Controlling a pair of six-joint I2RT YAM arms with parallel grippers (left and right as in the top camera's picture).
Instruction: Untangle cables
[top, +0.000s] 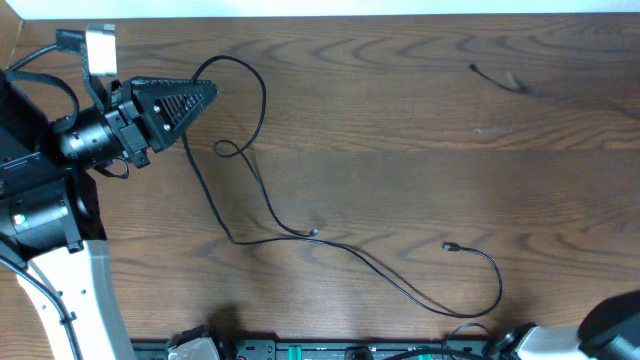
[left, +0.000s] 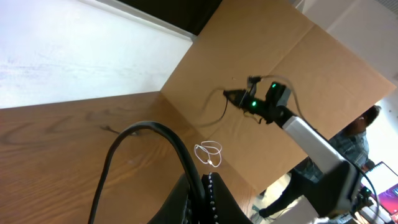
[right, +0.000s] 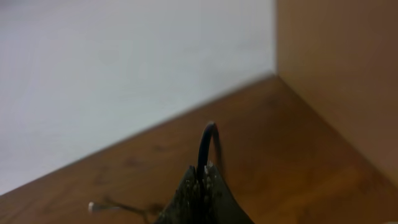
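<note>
Pinching long black cable (top: 264, 100) in overhead view: left gripper (top: 212, 90), black, wedge-shaped, ribbed, fingers closed tight on it. Thin, glossy, limp; one wide loop by the tip, one small loop below, then two strands trailing across grained dark wood table (top: 400, 150). Two small plug ends counted (top: 315, 232) (top: 447, 245); one cable or two, cannot tell, since both strands meet at the fingers. One short dark cable (top: 495, 78) lying well apart, far corner. Right arm (top: 610, 325) barely in at the edge.

Left wrist view: left gripper (left: 202, 185) clamped on long black cable (left: 149, 126), arching up stiffly, smooth round sheath. One white cable (left: 208, 154), hair-thin, in a few loose loops against flat brown cardboard (left: 280, 50). Right gripper (left: 237, 96) beyond, dark cord dangling from it.

Right wrist view, blurred: right gripper (right: 200, 182), rough black pads, closed on one black cord (right: 208, 140) curving upward. One pale-tipped plug (right: 92, 205) on wood nearby.
</note>
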